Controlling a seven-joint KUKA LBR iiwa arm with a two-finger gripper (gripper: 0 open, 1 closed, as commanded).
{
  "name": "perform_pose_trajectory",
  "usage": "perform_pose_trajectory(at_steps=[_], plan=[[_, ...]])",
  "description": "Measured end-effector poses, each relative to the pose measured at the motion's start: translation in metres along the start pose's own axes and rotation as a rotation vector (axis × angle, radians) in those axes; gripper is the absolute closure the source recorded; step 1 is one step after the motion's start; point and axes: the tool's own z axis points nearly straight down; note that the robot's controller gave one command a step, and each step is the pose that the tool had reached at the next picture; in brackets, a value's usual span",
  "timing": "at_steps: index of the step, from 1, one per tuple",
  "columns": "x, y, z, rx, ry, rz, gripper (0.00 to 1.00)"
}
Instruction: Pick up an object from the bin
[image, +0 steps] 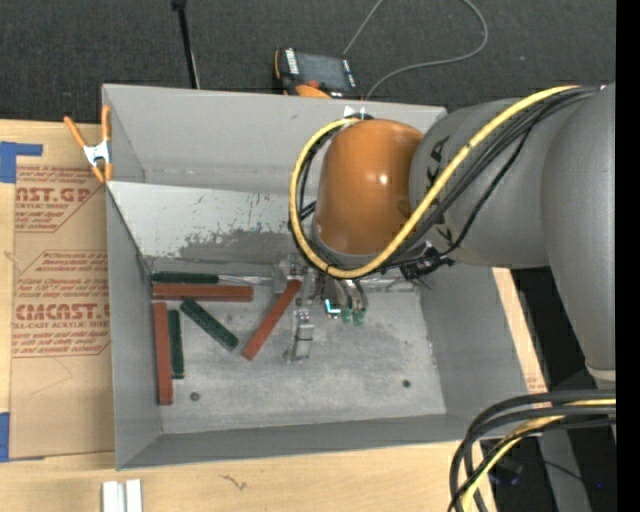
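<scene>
Take the slanted red bar (268, 322) near the middle of the bin (350, 385) as your landmark. It lies on the grey floor, running from lower left to upper right, and it is the thing nearest the jaws. The jaws sit just right of that bar, level with its lower half and down close to the floor. You cannot tell from this view whether they touch it. You also cannot tell whether they are spread or pressed together, since the metal parts there are too small to make out. Above and right of the bar's upper end hangs the orange cover (365, 190) on the wrist, ringed by yellow-and-black cables (296, 195). Beyond it the thick grey arm (540, 180) stretches off to the right. The bar's upper end stops short of the lower edge of that cover. Just left of the bar lies a slanted green bar (210, 325), leaning the opposite way and apart from it. Further left, about level with the landmark's upper end, a level red bar (205, 293) lies close alongside a level green bar (185, 278), which is on its far side. Furthest left of the landmark, by the bin's wall, a long red bar (162, 352) and a shorter green bar (176, 345) lie side by side, running top to bottom in the view.
</scene>
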Motion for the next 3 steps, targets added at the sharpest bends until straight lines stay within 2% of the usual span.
perform_pose_trajectory(at_steps=[1, 2, 3], plan=[[-0.020, -0.003, 0.099, 0.001, -0.003, -0.425, 0.00], [-0.021, -0.003, 0.097, 0.000, -0.006, -0.423, 1.00], [0.017, 0.038, -0.055, 0.001, -0.015, -0.499, 1.00]])
